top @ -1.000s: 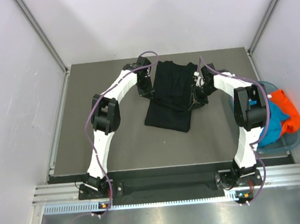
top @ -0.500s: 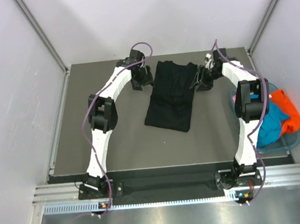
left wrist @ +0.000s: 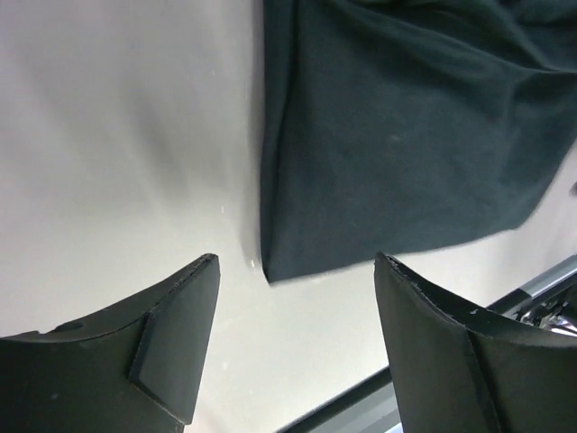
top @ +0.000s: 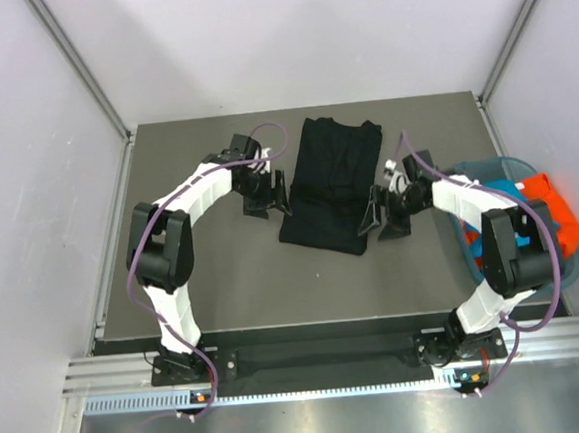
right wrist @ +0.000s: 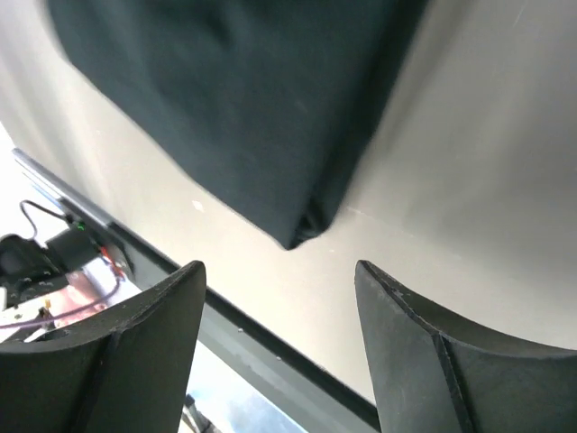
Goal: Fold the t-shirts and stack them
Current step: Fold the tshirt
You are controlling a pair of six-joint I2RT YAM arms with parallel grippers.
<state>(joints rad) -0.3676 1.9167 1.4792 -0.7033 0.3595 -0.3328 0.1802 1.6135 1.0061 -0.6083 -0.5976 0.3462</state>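
Top view: the black t-shirt (top: 332, 178) lies flat on the table (top: 214, 273), narrowed into a long panel. It sits between the 2 pincers, just right of the left pincer (top: 266, 193) and just left of the right pincer (top: 387, 212). Both are low beside its long edges. Well to the right of the right pincer, an orange t-shirt (top: 558, 217) waits in the basket (top: 572, 272).

Left wrist view: the fingers (left wrist: 176, 329) stand spread and empty, and 1 hem corner of the shirt lies just ahead of their gap, untouched.

Right wrist view: the fingers (right wrist: 135, 338) are likewise spread and hold nothing, with the other hem corner just ahead.

This mirrored placement looks meant for taking both corners together, so the panel lifts evenly for a fold toward the collar.
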